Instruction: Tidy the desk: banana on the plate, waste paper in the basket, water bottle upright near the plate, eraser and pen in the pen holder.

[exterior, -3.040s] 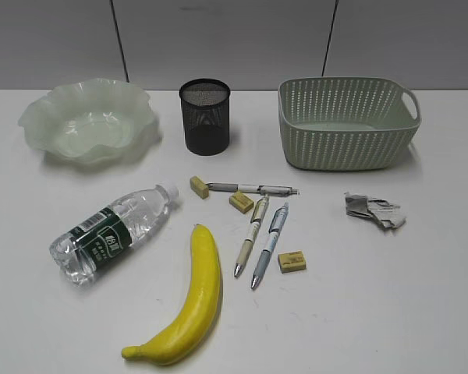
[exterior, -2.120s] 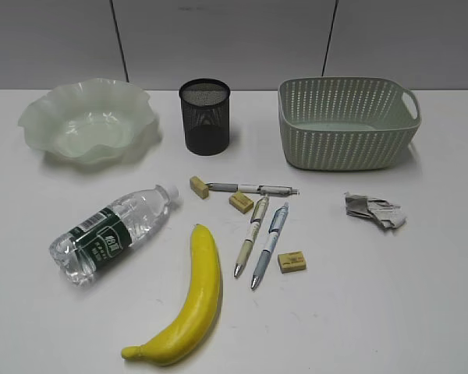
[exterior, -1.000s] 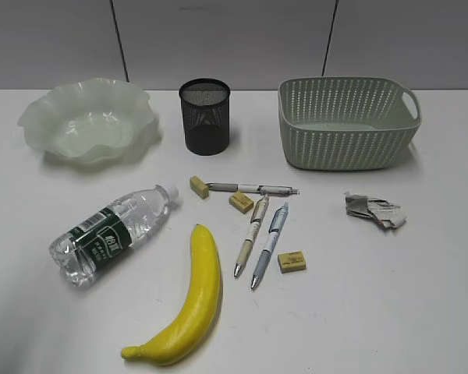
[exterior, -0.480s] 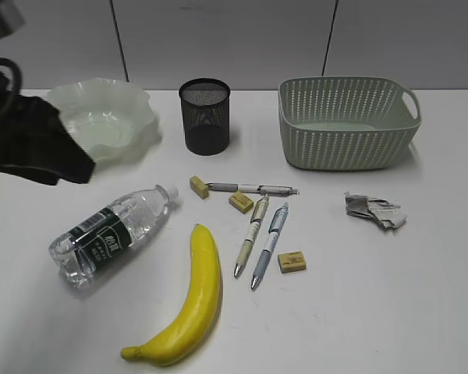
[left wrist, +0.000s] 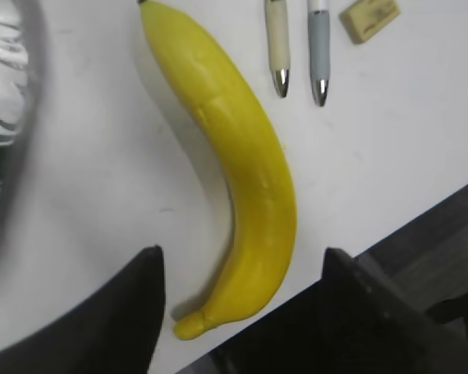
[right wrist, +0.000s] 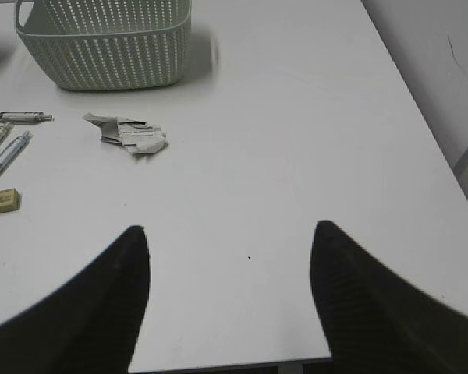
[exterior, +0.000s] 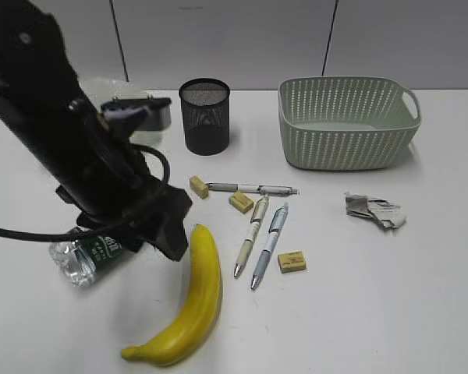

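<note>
Left arm over the banana [left wrist: 242, 187]!
Left jaws apart above its stem end, touching nothing; right jaws apart over bare counter [right wrist: 296, 117], near the waste paper [right wrist: 129, 134].

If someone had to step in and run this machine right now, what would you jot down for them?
Left gripper: open, above the long yellow banana, holding nothing.
Right gripper: open and empty, over bare white desk.
Nothing is put away yet. The banana lies on the desk; the clear water bottle with the green label lies on its side, partly behind the left arm. The crumpled waste paper sits in front of the sage-green perforated basket. Three pens and three erasers lie below the black mesh pen holder. The ruffled green plate is mostly hidden.
Left: everything.
</note>
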